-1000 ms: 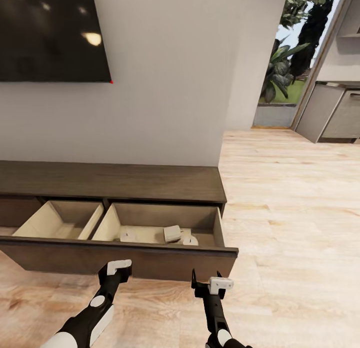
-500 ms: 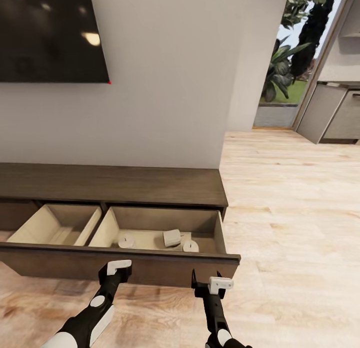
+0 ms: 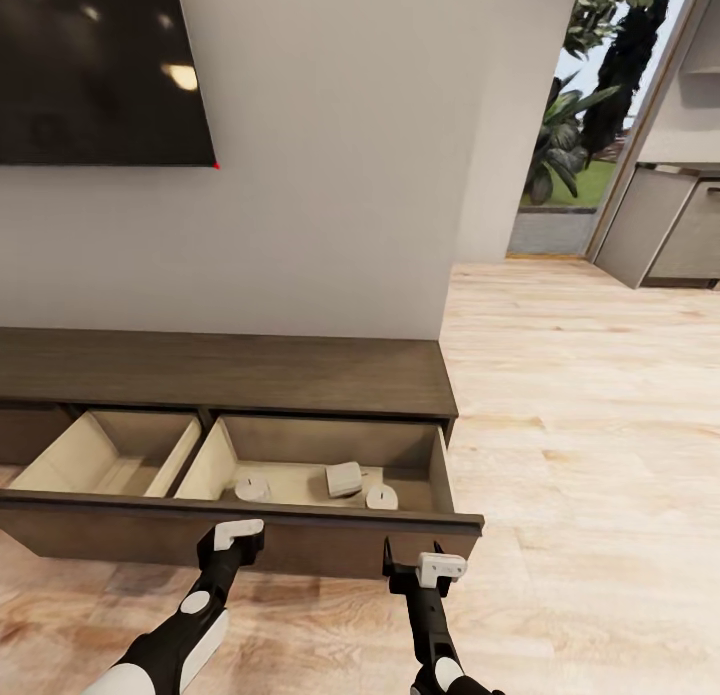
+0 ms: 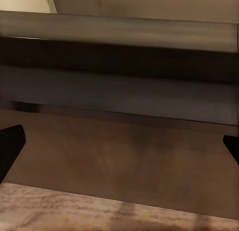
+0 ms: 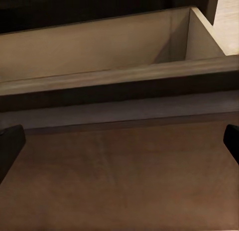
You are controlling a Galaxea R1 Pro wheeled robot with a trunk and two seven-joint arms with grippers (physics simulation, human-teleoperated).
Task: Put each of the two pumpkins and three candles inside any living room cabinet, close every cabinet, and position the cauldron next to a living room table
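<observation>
While both grippers [image 3: 232, 537] [image 3: 412, 560] gape empty, three candles [image 3: 344, 478] lie in the cabinet [image 3: 230, 373].

- No readable text, labels, brands or numbers can be made out anywhere, tbh.
- The dark screen [image 3: 100, 65] on the wall is blank, just light glare on it.
- Nothing is printed on the cabinet [image 3: 230, 370] front or top either.

we see the cabinet [image 5: 119, 176] dark front close up, its rim across the view, pale drawer inside [image 5: 99, 47] behind; dark fingertips [image 5: 10, 146] at both edges, spread wide.
</observation>
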